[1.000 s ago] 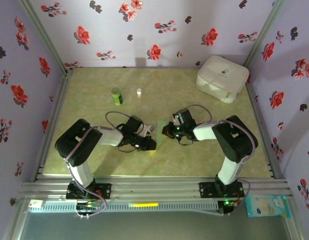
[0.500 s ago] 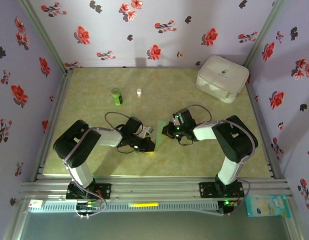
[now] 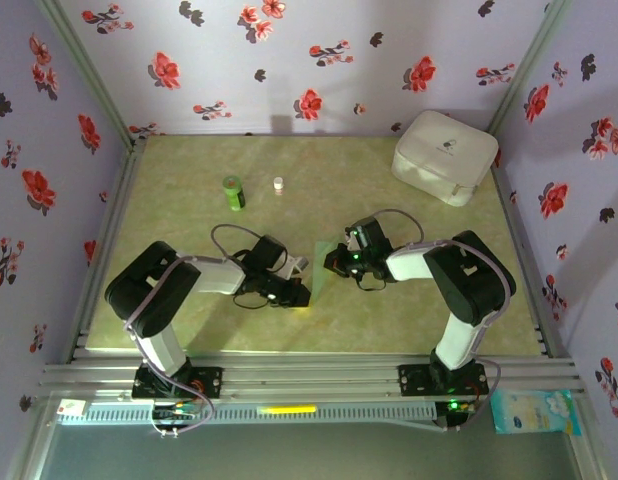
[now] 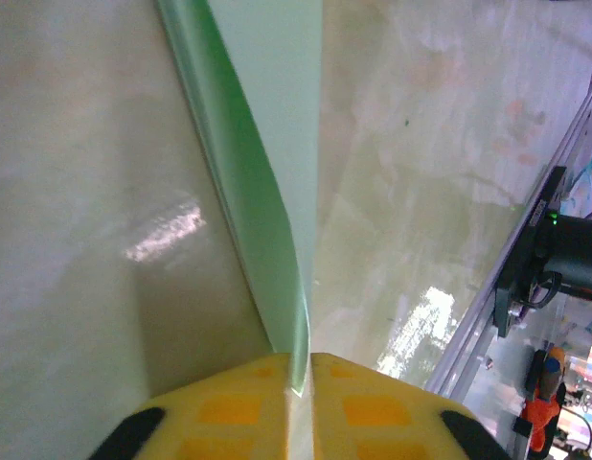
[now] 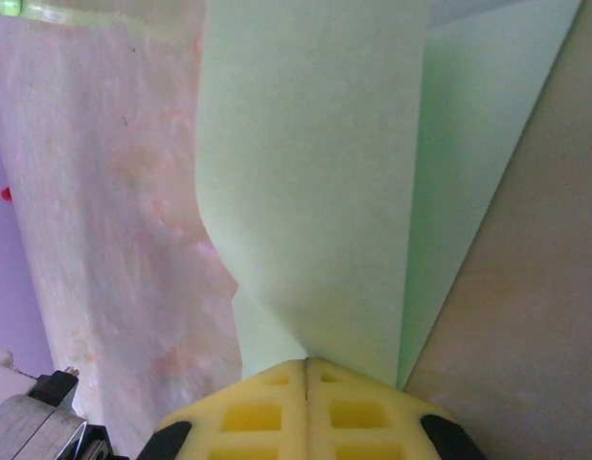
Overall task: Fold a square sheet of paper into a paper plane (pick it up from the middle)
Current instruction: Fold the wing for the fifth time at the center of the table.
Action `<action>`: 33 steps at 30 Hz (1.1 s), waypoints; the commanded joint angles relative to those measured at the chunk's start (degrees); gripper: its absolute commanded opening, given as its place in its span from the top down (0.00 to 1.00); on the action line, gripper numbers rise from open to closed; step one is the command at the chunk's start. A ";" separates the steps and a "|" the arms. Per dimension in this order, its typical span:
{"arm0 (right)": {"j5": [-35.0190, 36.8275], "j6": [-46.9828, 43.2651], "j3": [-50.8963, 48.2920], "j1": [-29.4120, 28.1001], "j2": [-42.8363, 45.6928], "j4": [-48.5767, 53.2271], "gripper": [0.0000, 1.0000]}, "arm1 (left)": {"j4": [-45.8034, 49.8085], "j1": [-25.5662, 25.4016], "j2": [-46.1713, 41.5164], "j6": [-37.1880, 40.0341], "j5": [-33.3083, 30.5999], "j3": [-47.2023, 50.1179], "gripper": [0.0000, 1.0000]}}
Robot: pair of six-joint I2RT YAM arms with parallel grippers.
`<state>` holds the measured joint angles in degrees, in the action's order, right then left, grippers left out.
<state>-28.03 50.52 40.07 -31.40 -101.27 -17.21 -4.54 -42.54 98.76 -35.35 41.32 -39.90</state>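
Note:
The pale green sheet of paper (image 3: 318, 266) is folded and stands on edge between the two grippers at mid-table. My left gripper (image 3: 299, 291) is slightly open around its near end. In the left wrist view the yellow pads (image 4: 349, 407) stand slightly apart around the thin folded edge of the paper (image 4: 262, 153), which runs away from the left gripper (image 4: 298, 369). My right gripper (image 3: 333, 266) is shut on the paper's right side. In the right wrist view the closed right gripper (image 5: 307, 362) holds a curved layer of the paper (image 5: 315, 182), with a second flat layer behind it.
A small bright green bottle (image 3: 233, 191) and a tiny white cap-like object (image 3: 278, 184) stand at the back left. A white rounded case (image 3: 444, 155) sits in the back right corner. Flowered walls enclose three sides, and a metal rail (image 3: 309, 375) runs along the near edge.
My left arm has edged slightly to the near left with the paper's end between its slightly open fingers. The right arm and the paper's upper part look unmoved.

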 commanded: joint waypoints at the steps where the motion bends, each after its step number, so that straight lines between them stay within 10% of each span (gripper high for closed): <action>1: 5.16 -1.00 -0.87 0.03 -3.05 6.82 0.96 | 3.83 -0.88 -3.98 0.75 -0.69 0.75 0.85; 9: 5.02 -0.60 -0.68 0.02 -2.79 6.57 0.96 | -1.70 0.88 -11.57 -4.51 -7.13 1.67 0.78; 33: 4.91 -0.17 -0.63 0.02 -2.79 6.22 0.96 | -0.07 -3.36 4.45 -6.06 -6.60 -12.90 1.00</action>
<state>-28.21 50.57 40.12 -31.40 -101.27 -17.17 -7.77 -44.49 101.75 -43.13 35.31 -51.35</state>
